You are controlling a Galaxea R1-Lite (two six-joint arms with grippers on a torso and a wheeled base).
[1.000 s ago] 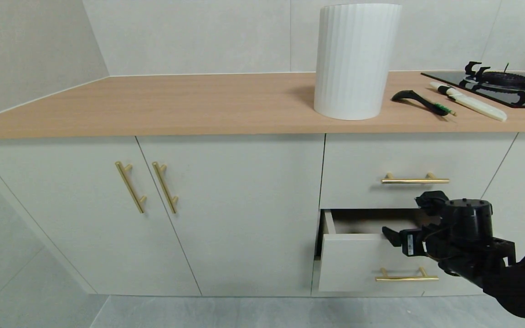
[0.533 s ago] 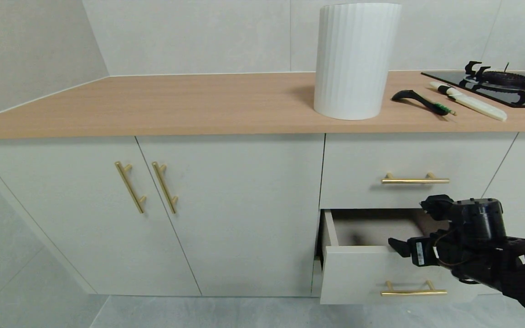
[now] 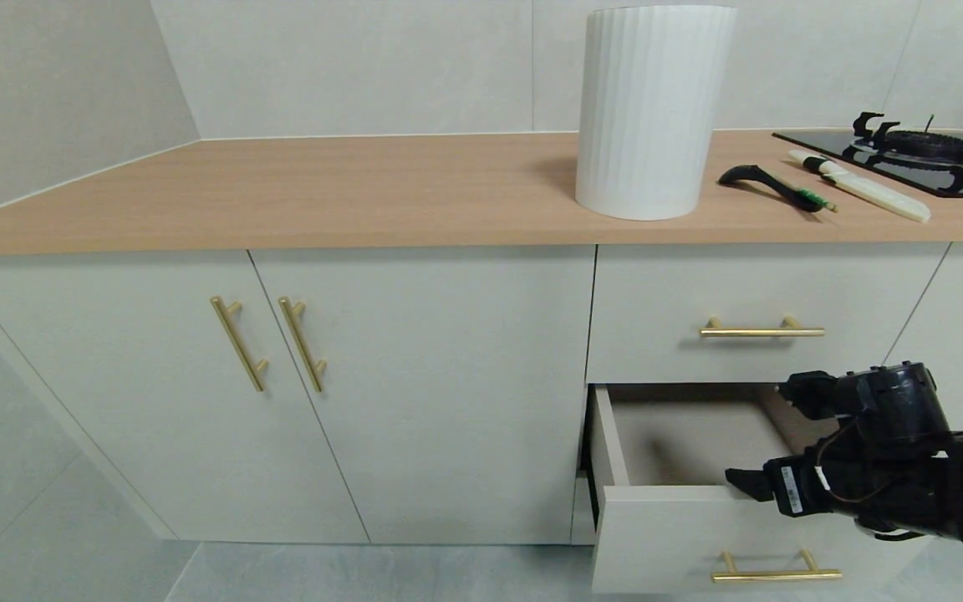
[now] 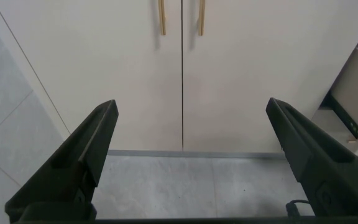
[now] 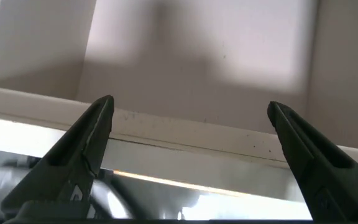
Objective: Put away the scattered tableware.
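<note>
Head view: lower drawer (image 3: 665, 535) open, nothing stowed yet.
The visible part of the drawer's interior looks empty; the far right of it is hidden behind the arm. The right gripper (image 5: 188, 115) sits at the drawer's front top edge, fingers spread apart and gripping nothing. The left gripper (image 4: 191, 112) is also spread and empty, facing the cupboard doors (image 4: 182, 68). The tableware is all on the worktop (image 3: 364, 188): a black-handled utensil (image 3: 770, 186) and a white knife (image 3: 862, 188) lie between the white ribbed canister (image 3: 653, 109) and the hob (image 3: 924, 155). Judgement: opening step is still under way, both pick-and-place steps remain.
</note>
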